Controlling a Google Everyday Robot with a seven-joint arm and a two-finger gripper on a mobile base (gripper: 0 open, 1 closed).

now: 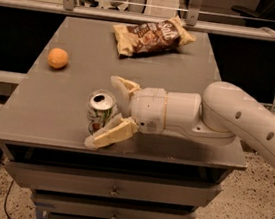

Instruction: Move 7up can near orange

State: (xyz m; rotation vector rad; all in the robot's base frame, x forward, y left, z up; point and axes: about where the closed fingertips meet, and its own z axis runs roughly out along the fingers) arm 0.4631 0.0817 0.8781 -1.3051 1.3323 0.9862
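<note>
Cream two-finger gripper [103, 111] open around the silver-topped white-and-green 7up can [100, 114]
I'd centre it, squeeze gently, then head to the small round orange [58, 58] at 10 o'clock.

Brown and cream foil chip bag [150, 35]: flat, far centre of grey rectangular worktop [46, 114]. Grey drawers [67, 180] below.

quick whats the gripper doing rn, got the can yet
Gripper: open, one finger on each side of the 7up can, not clamped on it.
</note>
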